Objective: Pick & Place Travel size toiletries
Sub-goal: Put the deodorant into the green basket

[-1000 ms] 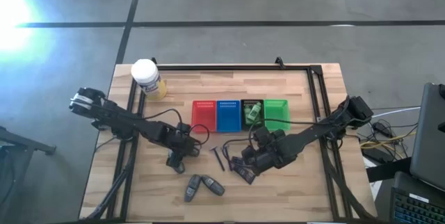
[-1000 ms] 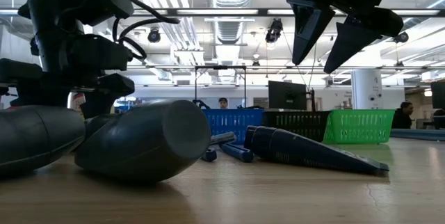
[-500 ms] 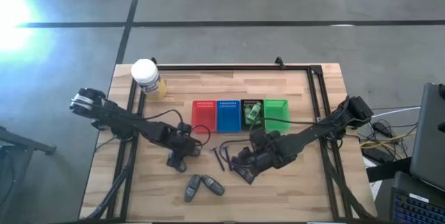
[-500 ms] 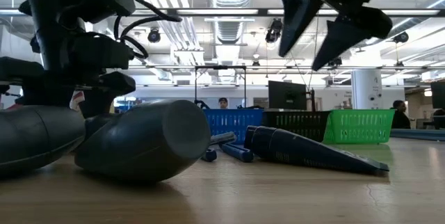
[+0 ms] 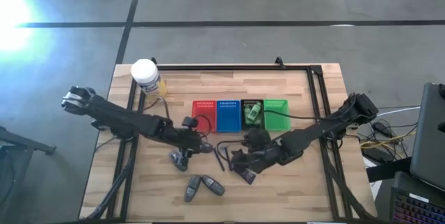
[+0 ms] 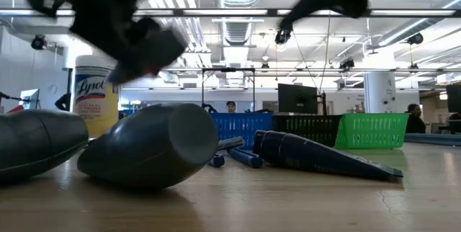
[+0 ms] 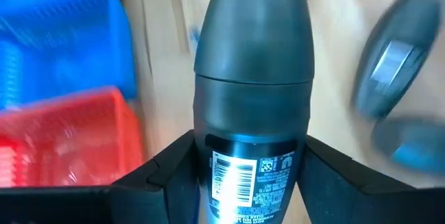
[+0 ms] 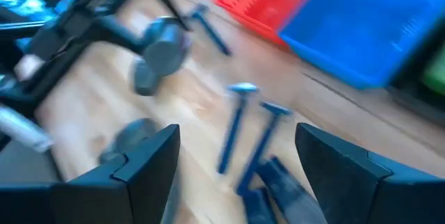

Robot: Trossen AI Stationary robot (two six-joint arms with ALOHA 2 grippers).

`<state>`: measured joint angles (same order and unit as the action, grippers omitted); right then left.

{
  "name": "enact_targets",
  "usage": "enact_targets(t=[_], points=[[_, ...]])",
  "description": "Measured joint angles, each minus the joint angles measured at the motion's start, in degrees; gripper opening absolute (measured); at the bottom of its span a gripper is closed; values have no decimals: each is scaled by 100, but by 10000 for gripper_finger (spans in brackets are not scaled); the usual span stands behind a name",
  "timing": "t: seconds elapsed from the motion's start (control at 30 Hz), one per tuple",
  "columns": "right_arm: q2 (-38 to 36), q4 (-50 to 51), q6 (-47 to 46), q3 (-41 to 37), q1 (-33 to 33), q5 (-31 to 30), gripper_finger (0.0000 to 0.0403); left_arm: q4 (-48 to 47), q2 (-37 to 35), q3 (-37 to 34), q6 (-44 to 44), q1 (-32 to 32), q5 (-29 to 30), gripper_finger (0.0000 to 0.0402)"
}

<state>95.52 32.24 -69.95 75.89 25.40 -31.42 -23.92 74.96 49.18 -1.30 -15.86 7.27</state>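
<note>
Nearest the tabletop's front edge lie two grey oval tubes [image 5: 201, 186], smooth, rigid and probably light, likely to roll or slip unless pinched across the narrower waist. Just behind them the left gripper [image 5: 182, 156] pinches a third grey tube [image 7: 252, 92] across its labelled body, a hold that looks secure. Beside it the right gripper [image 5: 240, 160] hangs with jaws spread and empty over the thin dark blue razors [image 8: 252, 133], stiff, slight things best taken by the handle, short of the red basket [image 5: 204, 115].
</note>
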Motion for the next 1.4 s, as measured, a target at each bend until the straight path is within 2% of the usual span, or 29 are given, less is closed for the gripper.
enact_targets(t=[0.1, 0.37, 0.47, 0.57, 0.67, 0.9, 1.03, 1.4], points=[[-33, -351, 940, 159, -27, 30, 297, 29, -165, 286, 48, 2, -5, 206], [90, -554, 4569, 940, -67, -49, 338, 64, -197, 1009, 275, 30, -131, 206], [115, -545, 5448, 1134, -81, -169, 351, 47, -188, 1095, 278, 64, -133, 206], [132, -545, 5808, 1229, -122, -175, 361, 55, -188, 1178, 284, 81, -148, 206], [140, -544, 6441, 1260, -130, -164, 363, 61, -186, 1250, 322, 119, -391, 206], [142, -524, 8907, 1260, -49, -93, 350, 117, -171, 1293, 176, 372, -1479, 206], [142, -523, 9359, 1282, -59, 229, 342, 214, -148, 1293, 134, 547, -1800, 206], [142, -478, 9330, 1291, -167, 443, 357, 495, 565, 1757, 233, 590, -2173, 206]])
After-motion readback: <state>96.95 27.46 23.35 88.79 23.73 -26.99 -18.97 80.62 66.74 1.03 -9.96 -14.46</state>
